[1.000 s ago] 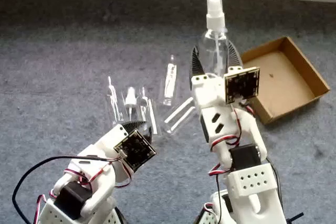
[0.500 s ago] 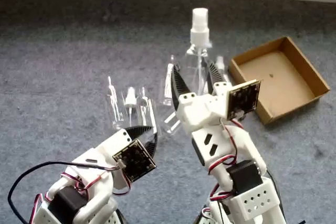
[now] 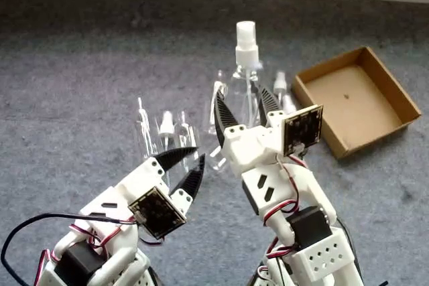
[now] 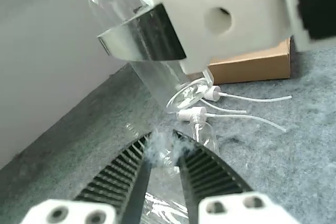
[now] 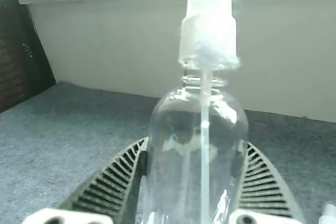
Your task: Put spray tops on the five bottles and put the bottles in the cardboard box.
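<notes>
My right gripper [image 3: 244, 100] is shut on a clear bottle [image 3: 245, 85] with a white spray top [image 3: 246, 34], held upright above the carpet just left of the cardboard box [image 3: 392, 95]. In the right wrist view the bottle [image 5: 197, 135] stands between the ribbed fingers [image 5: 118, 179]. My left gripper [image 3: 199, 154] hangs open, lower and to the left, near several clear bottles [image 3: 164, 133] lying on the carpet. From the left wrist the left gripper [image 4: 164, 141] points at a lying bottle [image 4: 202, 132], two loose spray tops [image 4: 210, 94] and the held bottle [image 4: 126, 3].
Grey carpet covers the table. The open cardboard box [image 4: 252, 66] lies flat at the right. Another spray top [image 3: 280, 85] shows beside the held bottle, and a bottle [image 3: 216, 102] lies behind the right gripper. A pale wall runs along the far edge.
The right arm has carried the bottle left and lower, away from the box. The left gripper has risen off the lying bottles, drawn back, and its fingers now show apart.
</notes>
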You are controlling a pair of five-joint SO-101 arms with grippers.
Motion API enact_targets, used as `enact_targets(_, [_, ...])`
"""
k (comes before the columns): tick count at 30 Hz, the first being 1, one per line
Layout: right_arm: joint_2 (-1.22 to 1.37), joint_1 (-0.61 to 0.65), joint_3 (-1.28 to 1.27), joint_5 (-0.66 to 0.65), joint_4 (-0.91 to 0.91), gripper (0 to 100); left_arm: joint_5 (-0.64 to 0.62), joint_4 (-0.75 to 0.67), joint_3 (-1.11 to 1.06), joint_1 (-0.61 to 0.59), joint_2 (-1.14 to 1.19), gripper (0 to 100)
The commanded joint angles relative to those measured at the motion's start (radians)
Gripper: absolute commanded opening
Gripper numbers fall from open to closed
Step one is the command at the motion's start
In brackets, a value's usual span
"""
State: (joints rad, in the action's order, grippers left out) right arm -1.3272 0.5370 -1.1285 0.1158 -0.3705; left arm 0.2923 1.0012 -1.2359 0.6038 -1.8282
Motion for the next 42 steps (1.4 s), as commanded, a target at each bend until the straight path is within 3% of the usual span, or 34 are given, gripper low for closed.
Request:
enact_targets(1, [-0.018, 0.013, 0.019, 0.009, 0.008, 19.9, -0.012, -0.068, -0.028, 0.093, -0.002, 0])
enact_targets(8, [-0.019, 0.01, 0.021, 0.009, 0.005, 19.9, -0.014, -0.232, -0.085, 0.255, -0.002, 0])
enact_targets(19, [-0.019, 0.015, 0.022, 0.009, 0.002, 19.9, -0.014, -0.692, -0.383, 0.18, -0.002, 0])
enact_targets(29, [-0.019, 0.015, 0.019, 0.009, 0.002, 19.9, -0.014, -0.747, -0.429, 0.081, -0.002, 0])
enact_targets(42, [-0.019, 0.016, 0.022, 0.006, 0.002, 19.9, -0.015, -0.776, -0.46, 0.084, 0.001, 0])
